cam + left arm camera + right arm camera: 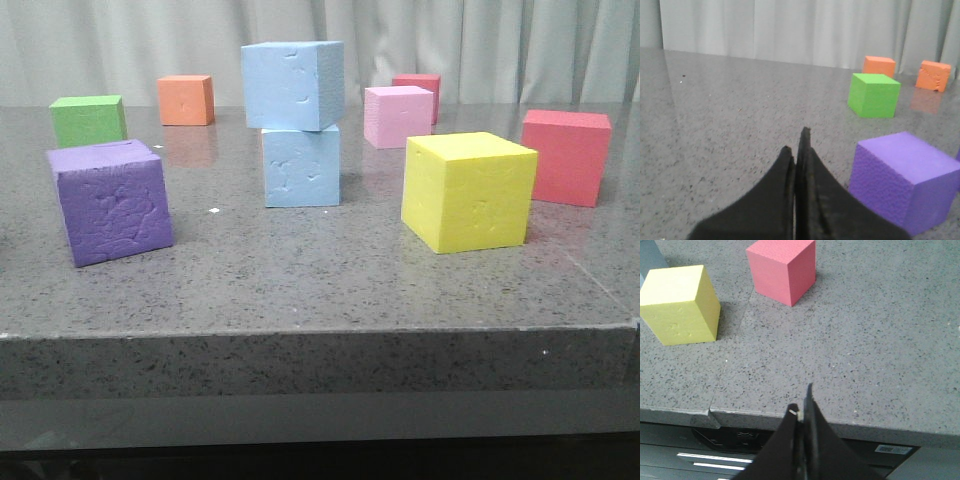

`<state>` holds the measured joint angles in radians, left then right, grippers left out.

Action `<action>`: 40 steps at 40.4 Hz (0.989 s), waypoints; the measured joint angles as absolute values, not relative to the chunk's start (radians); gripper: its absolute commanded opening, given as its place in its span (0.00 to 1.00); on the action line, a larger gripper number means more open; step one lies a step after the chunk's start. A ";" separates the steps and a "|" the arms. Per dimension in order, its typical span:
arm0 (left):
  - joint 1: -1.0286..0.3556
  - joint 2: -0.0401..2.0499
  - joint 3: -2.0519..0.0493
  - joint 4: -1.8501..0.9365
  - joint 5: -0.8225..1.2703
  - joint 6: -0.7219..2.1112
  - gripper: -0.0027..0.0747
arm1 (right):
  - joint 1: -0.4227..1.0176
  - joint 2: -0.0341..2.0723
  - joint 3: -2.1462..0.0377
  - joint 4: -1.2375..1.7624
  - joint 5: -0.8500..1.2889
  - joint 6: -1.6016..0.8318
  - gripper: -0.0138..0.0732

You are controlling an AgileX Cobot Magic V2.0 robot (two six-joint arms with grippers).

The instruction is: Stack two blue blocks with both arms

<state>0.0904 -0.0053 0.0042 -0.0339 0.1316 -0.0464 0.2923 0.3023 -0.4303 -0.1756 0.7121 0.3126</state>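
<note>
Front view: upper blue block (293,84) sits skewed on lower blue block (301,166) (stack complete); keep left gripper (796,150) and right gripper (802,410), both clenched empty, clear.

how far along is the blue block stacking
Stacking looks done: the upper blue block sits on the lower blue block, slightly twisted and offset. Nothing is in hand: left gripper and right gripper are shut, empty, away from the stack. Nothing visibly remains.

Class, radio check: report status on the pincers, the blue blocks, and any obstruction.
Left pincer shut, empty. Right pincer shut, empty, at table edge. Upper blue block sits on lower blue block, twisted, overhanging. Nothing in the way.
</note>
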 measured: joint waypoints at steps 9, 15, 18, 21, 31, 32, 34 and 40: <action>0.095 -0.005 0.006 -0.034 0.138 -0.046 0.01 | 0.292 0.302 -0.430 -0.176 0.712 0.313 0.08; 0.084 -0.005 0.006 -0.030 0.138 -0.048 0.01 | 0.292 0.302 -0.430 -0.176 0.712 0.313 0.08; 0.060 -0.005 0.006 -0.018 0.138 -0.048 0.01 | 0.292 0.302 -0.430 -0.176 0.712 0.313 0.08; 0.044 -0.005 0.006 -0.014 0.138 -0.048 0.01 | 0.292 0.302 -0.430 -0.176 0.712 0.313 0.08; 0.043 -0.005 0.006 -0.009 0.138 -0.048 0.01 | 0.292 0.302 -0.430 -0.176 0.712 0.313 0.08; 0.043 -0.005 0.006 -0.009 0.138 -0.048 0.01 | 0.292 0.302 -0.430 -0.176 0.712 0.313 0.08; 0.043 -0.005 0.006 -0.009 0.138 -0.048 0.01 | 0.292 0.302 -0.430 -0.176 0.712 0.313 0.08; 0.043 -0.005 0.006 -0.008 0.138 -0.048 0.01 | 0.292 0.302 -0.430 -0.176 0.712 0.313 0.08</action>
